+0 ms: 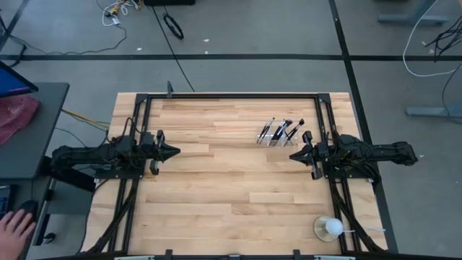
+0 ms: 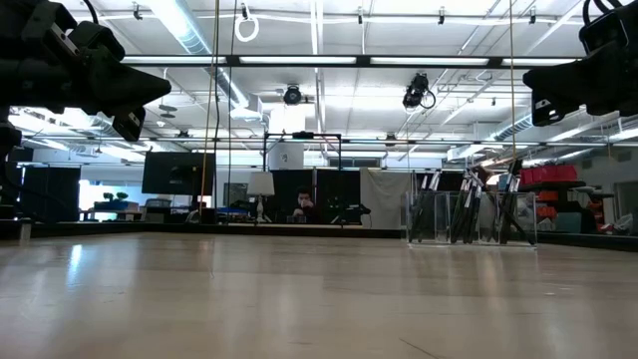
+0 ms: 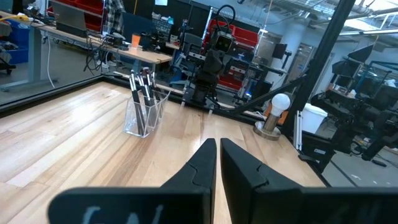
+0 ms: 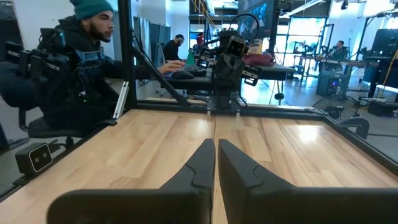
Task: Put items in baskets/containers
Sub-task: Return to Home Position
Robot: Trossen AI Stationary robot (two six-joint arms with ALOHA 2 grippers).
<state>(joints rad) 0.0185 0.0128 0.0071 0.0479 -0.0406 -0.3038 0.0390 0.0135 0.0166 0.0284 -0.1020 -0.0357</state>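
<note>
Several thin dark makeup brushes [image 1: 281, 132] stand in a small clear plastic container [image 3: 140, 116] on the far right part of the wooden table, leaning against its walls. The low view shows the container [image 2: 471, 217] with the brushes upright inside. My left gripper [image 1: 173, 152] hovers shut at the table's left side, pointing level toward the right; its fingers meet in the left wrist view [image 3: 217, 144]. My right gripper [image 1: 292, 155] hovers shut just near-side of the container, pointing level toward the left [image 4: 216, 144]. Neither gripper has anything between its fingers.
A white ball on a short round metal base stands at the table's near right corner. A black metal frame [image 1: 231, 94] runs around the table. A person sits beyond the table's left edge [image 4: 74, 68]; a hand [image 1: 14, 224] shows there.
</note>
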